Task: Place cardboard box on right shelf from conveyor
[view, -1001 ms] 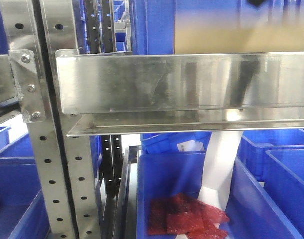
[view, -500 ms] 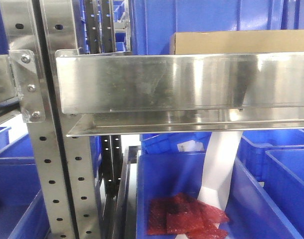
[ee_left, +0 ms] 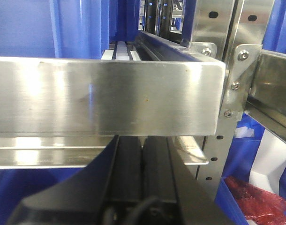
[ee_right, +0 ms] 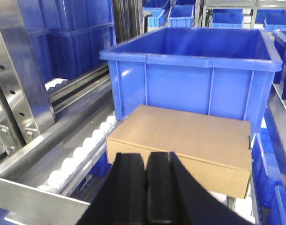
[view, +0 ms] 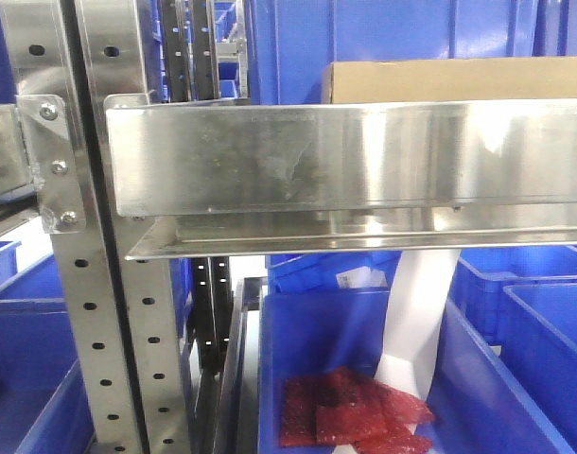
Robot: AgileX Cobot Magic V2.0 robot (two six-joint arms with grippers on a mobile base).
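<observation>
Cardboard box (ee_right: 190,145) lies flat on right shelf (view: 364,161) rollers, long axis crosswise, directly ahead of right gripper (ee_right: 145,164); its jaws closed, empty. Left gripper (ee_left: 142,154) below lip, closed, empty.

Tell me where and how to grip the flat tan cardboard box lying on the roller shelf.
Grip the flat tan cardboard box across its thin near edge, coming from the front over the steel lip. It lies flat, a blue plastic bin stands right behind, so only that edge looks reachable.
</observation>
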